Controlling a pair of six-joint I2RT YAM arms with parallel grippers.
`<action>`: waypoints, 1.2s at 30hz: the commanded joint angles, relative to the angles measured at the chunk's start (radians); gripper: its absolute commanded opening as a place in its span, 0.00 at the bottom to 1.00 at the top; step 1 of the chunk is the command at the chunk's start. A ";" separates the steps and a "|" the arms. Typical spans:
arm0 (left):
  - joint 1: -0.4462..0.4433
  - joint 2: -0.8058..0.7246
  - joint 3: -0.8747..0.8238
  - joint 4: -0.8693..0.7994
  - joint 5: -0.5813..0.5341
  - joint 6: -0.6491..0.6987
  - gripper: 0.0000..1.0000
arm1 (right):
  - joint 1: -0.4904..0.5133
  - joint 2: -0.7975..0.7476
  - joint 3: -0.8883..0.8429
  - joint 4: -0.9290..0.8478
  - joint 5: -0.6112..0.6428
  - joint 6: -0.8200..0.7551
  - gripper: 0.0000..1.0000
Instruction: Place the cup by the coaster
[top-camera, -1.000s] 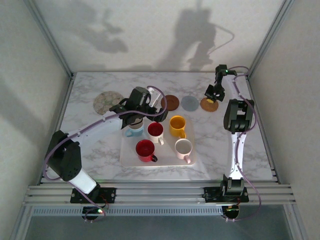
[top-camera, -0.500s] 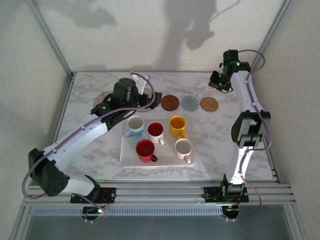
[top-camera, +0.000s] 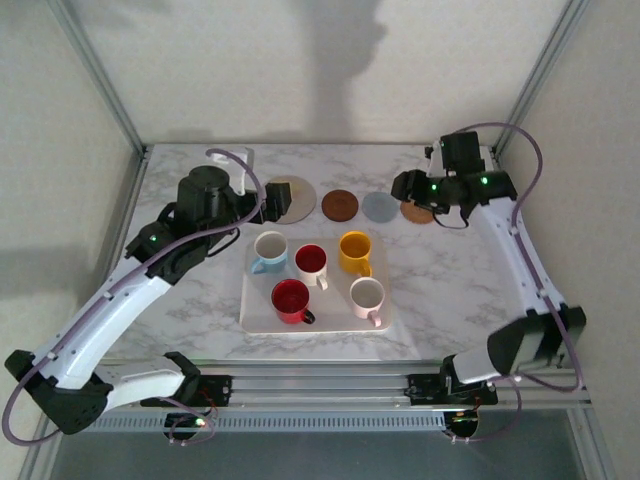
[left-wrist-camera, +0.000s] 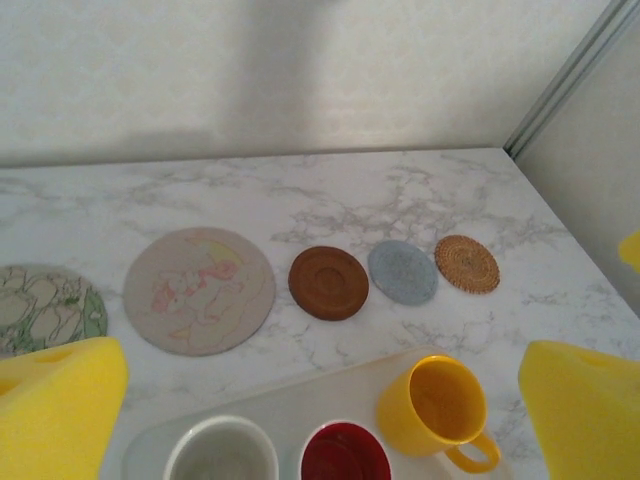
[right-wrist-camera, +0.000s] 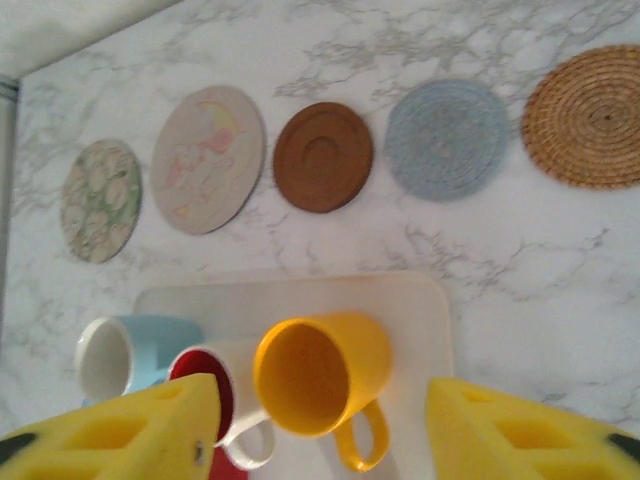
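Marble tabletop (top-camera: 430, 270), pale walls (top-camera: 250, 70), aluminium corner posts (top-camera: 100, 75)

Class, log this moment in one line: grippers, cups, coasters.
left gripper: open, empty | right gripper: open, empty | yellow cup: on tray, among four others | coasters: bare, behind tray

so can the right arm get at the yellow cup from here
Probably yes. The right gripper is open with the yellow cup in plain sight ahead of it, nothing on top; the red-lined cup beside it on the tray leaves little room.
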 joint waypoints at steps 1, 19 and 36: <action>0.004 -0.016 0.029 -0.119 -0.063 -0.079 1.00 | 0.037 -0.110 -0.086 0.054 0.001 0.008 0.66; 0.024 0.079 -0.110 -0.300 0.024 -0.142 1.00 | 0.162 -0.419 -0.441 0.152 -0.092 0.008 0.99; 0.138 0.119 -0.317 -0.207 0.273 -0.082 0.91 | 0.204 -0.388 -0.576 0.267 -0.118 0.054 0.99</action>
